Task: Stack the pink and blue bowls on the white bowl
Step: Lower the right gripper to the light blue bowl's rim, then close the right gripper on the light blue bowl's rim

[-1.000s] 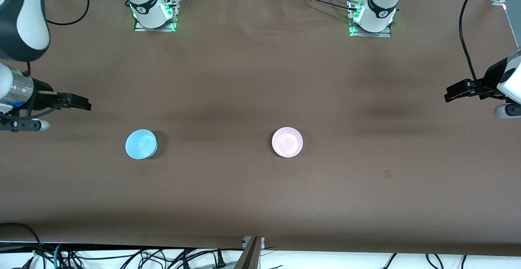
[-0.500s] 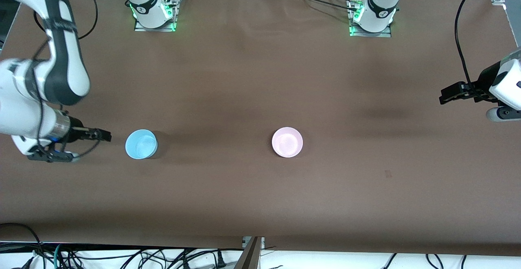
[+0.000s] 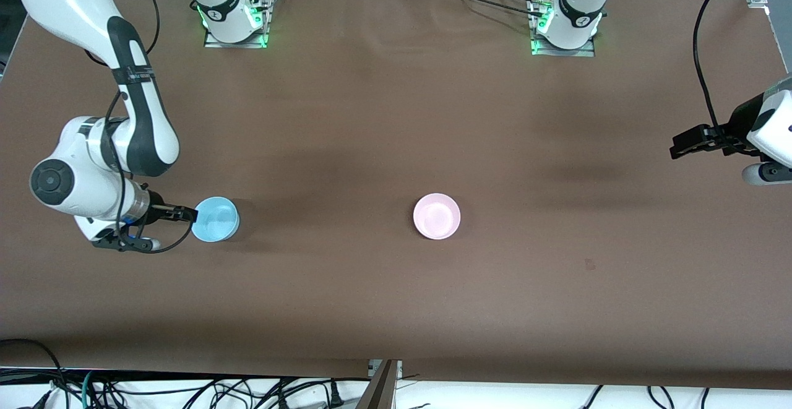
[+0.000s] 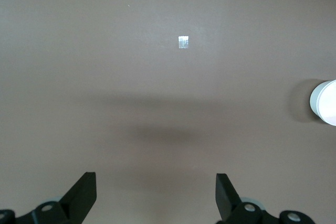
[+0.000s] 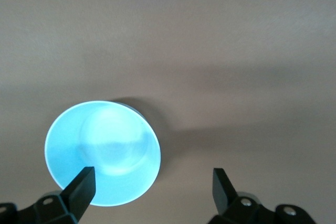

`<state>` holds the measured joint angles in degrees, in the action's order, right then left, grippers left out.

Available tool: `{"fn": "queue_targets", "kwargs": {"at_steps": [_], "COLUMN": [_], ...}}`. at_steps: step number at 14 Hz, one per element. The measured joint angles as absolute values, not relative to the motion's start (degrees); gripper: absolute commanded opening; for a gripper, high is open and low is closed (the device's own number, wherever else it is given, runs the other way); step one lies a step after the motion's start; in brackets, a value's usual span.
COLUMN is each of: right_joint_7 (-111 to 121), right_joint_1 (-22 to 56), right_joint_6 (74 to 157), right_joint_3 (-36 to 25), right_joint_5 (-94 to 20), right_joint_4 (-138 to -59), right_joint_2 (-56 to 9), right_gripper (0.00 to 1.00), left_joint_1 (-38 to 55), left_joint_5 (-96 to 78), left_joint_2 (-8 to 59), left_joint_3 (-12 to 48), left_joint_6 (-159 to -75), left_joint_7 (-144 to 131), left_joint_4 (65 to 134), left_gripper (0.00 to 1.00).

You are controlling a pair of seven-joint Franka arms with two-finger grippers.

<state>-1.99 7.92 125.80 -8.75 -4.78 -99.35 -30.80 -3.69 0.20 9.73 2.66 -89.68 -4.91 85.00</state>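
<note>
**Right gripper at the blue bowl's rim**

The blue bowl (image 3: 215,219) sat upright on the brown table (image 3: 396,285) toward the right arm's end, a small round glossy dish of light sky blue. The right gripper (image 3: 190,215) hung low at its rim on the side toward that end of the table, fingers spread apart; in the right wrist view one finger (image 5: 80,190) overlapped the bowl's (image 5: 102,153) edge and the other lay over bare cloth. The arm bent down steeply from its base, elbow raised and wrist turned toward the bowl.

The pink bowl (image 3: 437,216) stood well apart near the table's middle, pale, glossy and alike in size, with nothing between the two. The left gripper (image 3: 682,147) waited over the left arm's end of the table, fingers apart. The cloth was matte and faintly wrinkled.
</note>
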Motion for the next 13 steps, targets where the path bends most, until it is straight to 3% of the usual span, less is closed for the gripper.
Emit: {"fn": "queue_targets", "kwargs": {"at_steps": [5,13], "right_joint_7": [-2.0,-2.2], "right_joint_1": [7.9,7.9], "right_joint_6": [130.9,133.4], "right_joint_3": [-8.3,-8.3], "right_joint_5": [-4.8,-4.8], "right_joint_4": [-104.8,-107.4], "right_joint_2": [-30.0,-29.6], "right_gripper": [0.97,0.93], "left_joint_1": [-3.6,-3.6], "left_joint_5": [0.2,0.2], "left_joint_2": [9.7,9.8], "left_joint_3": [2.9,2.9], "left_joint_6": [-89.7,-89.7], "left_joint_7": [-4.9,-4.9], "left_joint_4": [85.0,85.0], "left_gripper": [1.00,1.00]}}
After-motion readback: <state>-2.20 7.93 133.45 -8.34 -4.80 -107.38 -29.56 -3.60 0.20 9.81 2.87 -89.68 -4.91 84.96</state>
